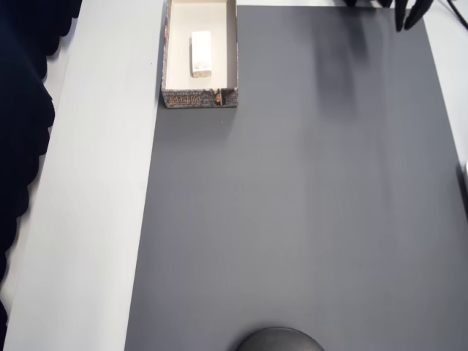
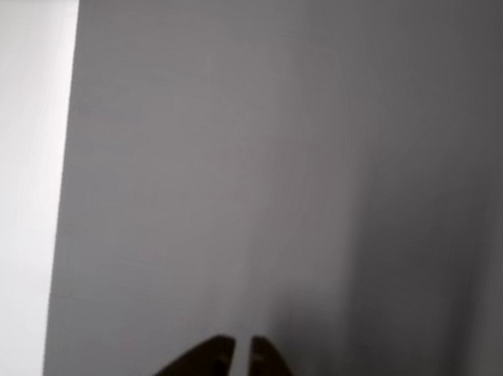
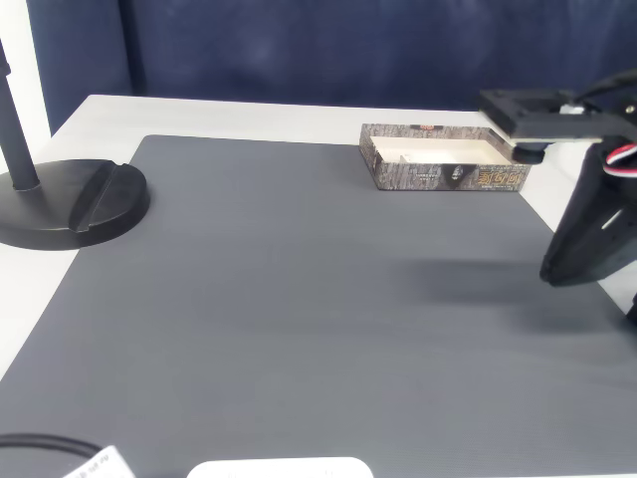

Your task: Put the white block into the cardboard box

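The white block (image 1: 201, 53) lies flat inside the cardboard box (image 1: 199, 98), lengthwise near the middle of its cream floor. The box stands at the far left corner of the grey mat in the overhead view, and its patterned wall (image 3: 443, 177) shows at the back right in the fixed view. My gripper (image 1: 407, 16) hovers at the top right edge of the overhead view, well away from the box. In the wrist view my gripper (image 2: 238, 369) points at bare mat, its dark fingers closed to a thin slit with nothing between them. The black arm (image 3: 587, 219) stands on the right.
A grey mat (image 1: 292, 219) covers most of the white table (image 1: 95, 219). A black round stand base (image 3: 70, 204) sits on the left in the fixed view. A white flat object (image 3: 279, 468) and a cable (image 3: 40, 448) lie at the near edge.
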Controlling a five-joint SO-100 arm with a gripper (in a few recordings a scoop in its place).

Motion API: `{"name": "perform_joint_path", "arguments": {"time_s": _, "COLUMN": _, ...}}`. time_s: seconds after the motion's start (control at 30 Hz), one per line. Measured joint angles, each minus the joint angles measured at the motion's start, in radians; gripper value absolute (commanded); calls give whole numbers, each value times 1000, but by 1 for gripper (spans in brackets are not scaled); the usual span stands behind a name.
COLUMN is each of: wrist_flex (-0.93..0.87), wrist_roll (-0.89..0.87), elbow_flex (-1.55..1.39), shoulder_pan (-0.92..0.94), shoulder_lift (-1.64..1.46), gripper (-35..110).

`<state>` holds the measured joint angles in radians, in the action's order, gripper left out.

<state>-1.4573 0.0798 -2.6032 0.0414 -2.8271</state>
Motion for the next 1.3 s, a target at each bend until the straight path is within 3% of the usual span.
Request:
{"name": "perform_joint_path", "arguments": {"time_s": 0.63, "wrist_flex": 149, "wrist_roll": 28, "elbow_flex": -383, "shoulder_pan": -37, "shoulder_lift": -430, "gripper": -2}}
{"name": "perform_joint_path", "arguments": {"time_s": 1.3, "wrist_flex": 163, "wrist_roll": 29, "elbow_flex": -468, "shoulder_pan": -37, "shoulder_lift": -463, "gripper": -2}}
